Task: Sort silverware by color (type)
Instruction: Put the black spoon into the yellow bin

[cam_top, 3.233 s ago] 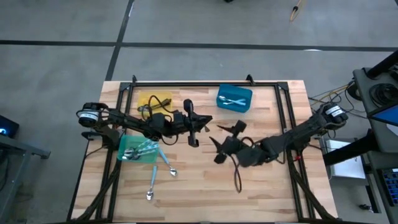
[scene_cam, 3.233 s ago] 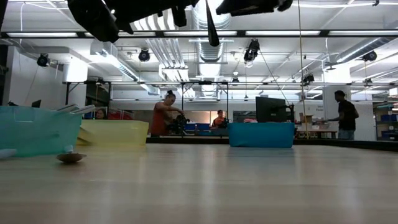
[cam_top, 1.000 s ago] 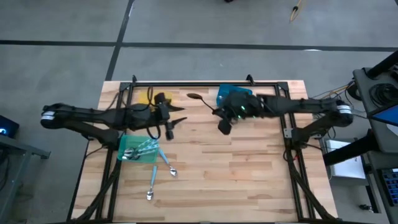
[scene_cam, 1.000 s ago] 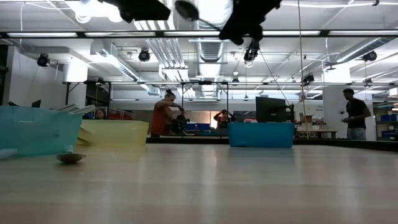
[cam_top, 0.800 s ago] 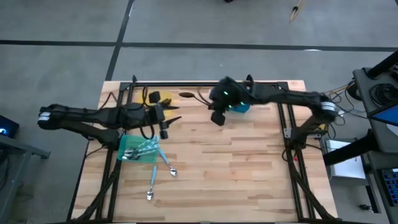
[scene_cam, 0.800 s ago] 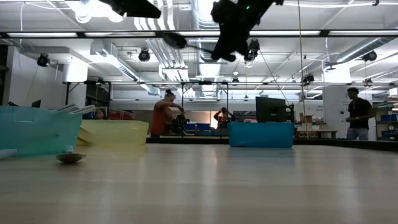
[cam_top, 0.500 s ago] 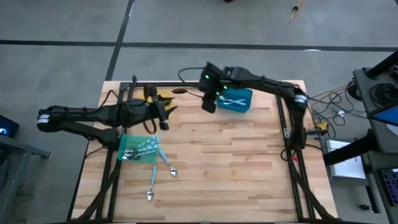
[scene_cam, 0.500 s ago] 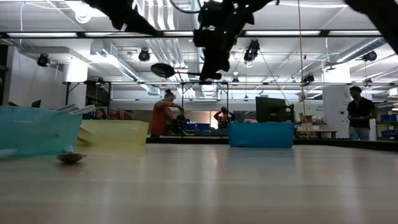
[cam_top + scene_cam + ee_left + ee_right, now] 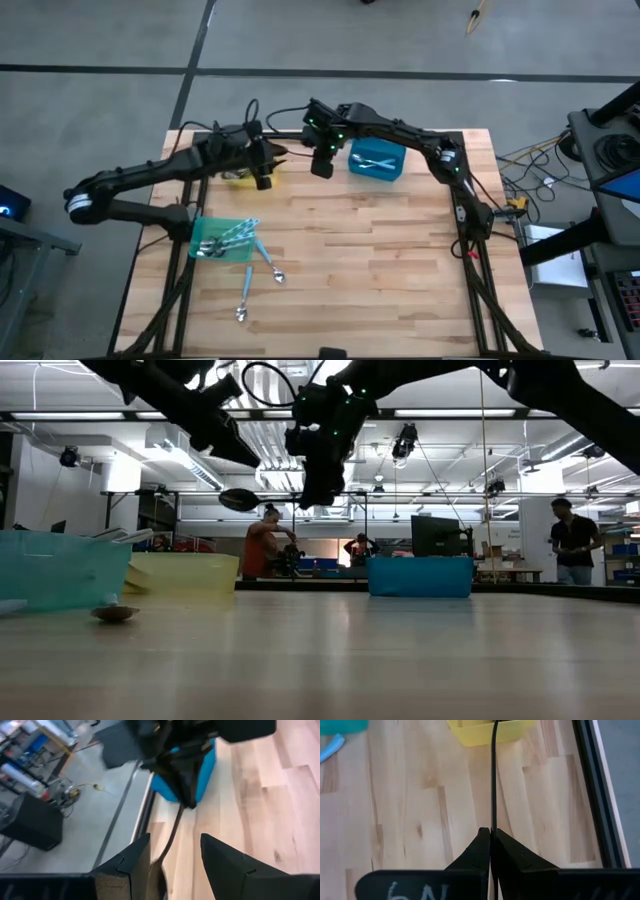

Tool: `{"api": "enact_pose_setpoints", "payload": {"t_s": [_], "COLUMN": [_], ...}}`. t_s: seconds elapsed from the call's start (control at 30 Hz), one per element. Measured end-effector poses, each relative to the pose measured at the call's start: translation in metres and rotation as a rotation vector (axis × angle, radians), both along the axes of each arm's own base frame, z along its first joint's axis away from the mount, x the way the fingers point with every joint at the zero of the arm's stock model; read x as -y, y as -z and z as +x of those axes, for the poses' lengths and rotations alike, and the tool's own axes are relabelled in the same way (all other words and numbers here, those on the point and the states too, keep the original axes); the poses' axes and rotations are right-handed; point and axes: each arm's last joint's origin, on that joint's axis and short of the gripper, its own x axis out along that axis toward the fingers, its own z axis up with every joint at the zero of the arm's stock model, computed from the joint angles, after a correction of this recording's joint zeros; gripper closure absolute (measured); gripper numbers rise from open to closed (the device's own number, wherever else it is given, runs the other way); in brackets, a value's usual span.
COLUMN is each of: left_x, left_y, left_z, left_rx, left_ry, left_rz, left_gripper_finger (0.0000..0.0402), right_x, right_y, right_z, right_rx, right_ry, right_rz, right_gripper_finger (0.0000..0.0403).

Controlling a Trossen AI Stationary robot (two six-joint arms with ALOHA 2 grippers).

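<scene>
My right gripper [image 9: 321,160] is shut on a black spoon [image 9: 240,499], held in the air near the yellow bin [image 9: 490,730] at the table's far left. My left gripper [image 9: 172,855] is open above the yellow bin. Its fingers stand on either side of the spoon's bowl end without touching it. The green bin [image 9: 222,240] holds several blue-handled spoons. Two more spoons [image 9: 262,258] lie on the table beside it. The blue bin [image 9: 377,160] holds light utensils. My right gripper pinches the black spoon's thin handle [image 9: 493,822] between its two shut fingers, at the end away from the bowl. The handle runs straight out ahead of the fingers. The spoon is lifted clear and about level, with its bowl [image 9: 238,499] toward the yellow bin.
A black frame rail [image 9: 330,133] runs along the table's far edge, and side rails [image 9: 462,200] run down both sides. People stand in the room beyond the table [image 9: 268,540]. Bare wood [image 9: 380,270] fills the table's near right part.
My right gripper has moved from the table's middle toward the far edge and a little left, and down, bringing the black spoon near the yellow bin. My left gripper has moved toward the far edge, over the yellow bin, until its open fingers stand around the spoon.
</scene>
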Motion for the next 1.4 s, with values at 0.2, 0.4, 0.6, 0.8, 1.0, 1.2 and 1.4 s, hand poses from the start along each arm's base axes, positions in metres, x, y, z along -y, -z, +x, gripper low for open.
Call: {"api": "enact_pose_setpoints", "payload": {"t_s": [0.2, 0.4, 0.6, 0.8, 1.0, 1.2, 1.4], "left_x": [-0.010, -0.026, -0.038, -0.038, -0.042, -0.042, -0.044], "left_y": [0.019, 0.035, 0.039, 0.039, 0.039, 0.039, 0.041], "left_z": [0.017, 0.022, 0.018, 0.018, 0.016, 0.015, 0.011], "left_rx": [-0.081, -0.151, -0.165, -0.164, -0.169, -0.192, -0.207], "left_ry": [0.046, 0.027, -0.016, -0.020, -0.050, -0.071, -0.090], "left_rz": [0.025, 0.043, 0.032, 0.032, 0.036, 0.053, 0.021], "left_gripper_finger": [0.0248, 0.0248, 0.0257, 0.0289, 0.0337, 0.0395, 0.0401], "right_x": [0.000, 0.000, 0.001, 0.002, 0.001, 0.000, 0.001], "right_y": [0.002, -0.002, -0.005, -0.007, -0.008, -0.007, -0.007], "right_z": [0.008, 0.014, 0.020, 0.026, 0.028, 0.030, 0.032], "right_rx": [0.016, 0.083, 0.152, 0.216, 0.235, 0.251, 0.269], "right_ry": [-0.010, -0.012, -0.015, -0.010, -0.010, -0.011, -0.010], "right_rz": [-0.009, -0.035, -0.059, -0.079, -0.084, -0.096, -0.101], "right_gripper_finger": [0.0394, 0.0394, 0.0394, 0.0394, 0.0394, 0.0394, 0.0386]}}
